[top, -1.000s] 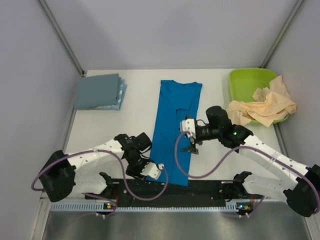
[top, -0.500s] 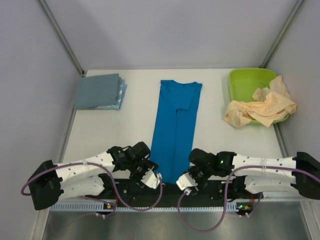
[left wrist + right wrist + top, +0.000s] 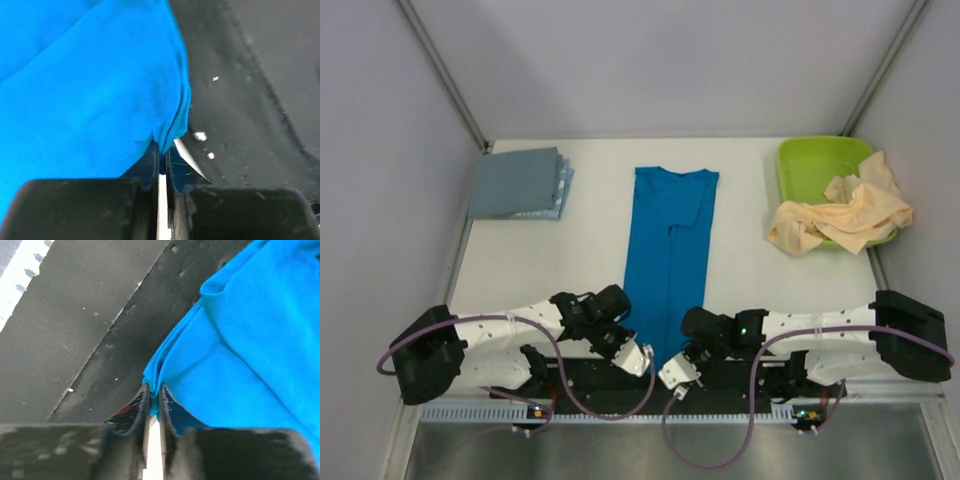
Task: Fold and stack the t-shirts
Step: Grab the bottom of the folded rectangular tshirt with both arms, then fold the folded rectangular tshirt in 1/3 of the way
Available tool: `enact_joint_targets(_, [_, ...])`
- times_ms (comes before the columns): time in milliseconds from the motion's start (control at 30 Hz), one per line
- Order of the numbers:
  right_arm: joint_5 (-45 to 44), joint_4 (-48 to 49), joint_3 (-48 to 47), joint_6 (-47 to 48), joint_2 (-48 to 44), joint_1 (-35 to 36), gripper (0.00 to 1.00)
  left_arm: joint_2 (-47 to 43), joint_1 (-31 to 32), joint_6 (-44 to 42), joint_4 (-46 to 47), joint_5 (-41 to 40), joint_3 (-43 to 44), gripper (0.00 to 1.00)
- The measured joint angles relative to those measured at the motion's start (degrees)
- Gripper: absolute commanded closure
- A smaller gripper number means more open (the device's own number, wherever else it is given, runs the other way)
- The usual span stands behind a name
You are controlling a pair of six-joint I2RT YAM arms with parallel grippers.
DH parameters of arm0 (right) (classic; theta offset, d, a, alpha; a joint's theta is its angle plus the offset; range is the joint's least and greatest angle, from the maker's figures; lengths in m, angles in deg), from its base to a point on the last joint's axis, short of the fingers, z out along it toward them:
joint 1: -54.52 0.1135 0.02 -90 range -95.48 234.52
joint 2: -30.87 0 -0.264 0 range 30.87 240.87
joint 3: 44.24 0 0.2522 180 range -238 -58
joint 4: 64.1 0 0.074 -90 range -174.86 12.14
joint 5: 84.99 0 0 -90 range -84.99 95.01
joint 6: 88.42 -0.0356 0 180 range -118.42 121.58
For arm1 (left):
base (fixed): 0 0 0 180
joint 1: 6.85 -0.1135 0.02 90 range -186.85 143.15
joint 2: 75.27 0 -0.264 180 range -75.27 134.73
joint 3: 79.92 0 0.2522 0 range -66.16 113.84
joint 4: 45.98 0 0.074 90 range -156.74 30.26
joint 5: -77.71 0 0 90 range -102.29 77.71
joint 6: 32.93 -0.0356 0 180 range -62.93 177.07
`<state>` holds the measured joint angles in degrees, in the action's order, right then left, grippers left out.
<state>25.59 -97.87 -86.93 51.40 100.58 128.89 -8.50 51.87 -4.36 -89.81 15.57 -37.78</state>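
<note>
T-shirt (image 3: 668, 240) in left pincer (image 3: 161, 152), right pincer (image 3: 153, 392)

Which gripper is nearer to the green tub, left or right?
Right. The right gripper holds the blue t-shirt at its near hem, left of the green tub; the left gripper holds that hem farther left.

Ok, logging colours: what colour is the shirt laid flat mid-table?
Bright blue shirt, clearest in top external view.
</note>
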Motion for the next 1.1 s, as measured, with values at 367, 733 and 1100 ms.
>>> enact_joint_targets(367, [-0.79,-2.56,-1.25,-4.13,-9.14,-12.59,1.0,-1.33,-9.11,9.42,-4.72,-2.8,6.93,1.0])
enact_joint_targets(733, [1.88,-2.4,-14.01,-5.07,0.5,-37.22,1.0,18.88,-24.55,20.9,-6.03,-0.37,34.64,1.0])
enact_joint_targets(1100, [3.61,4.76,-20.5,-4.72,14.29,-46.12,1.0,35.08,-30.08,22.71,-8.2,-2.25,48.92,1.0])
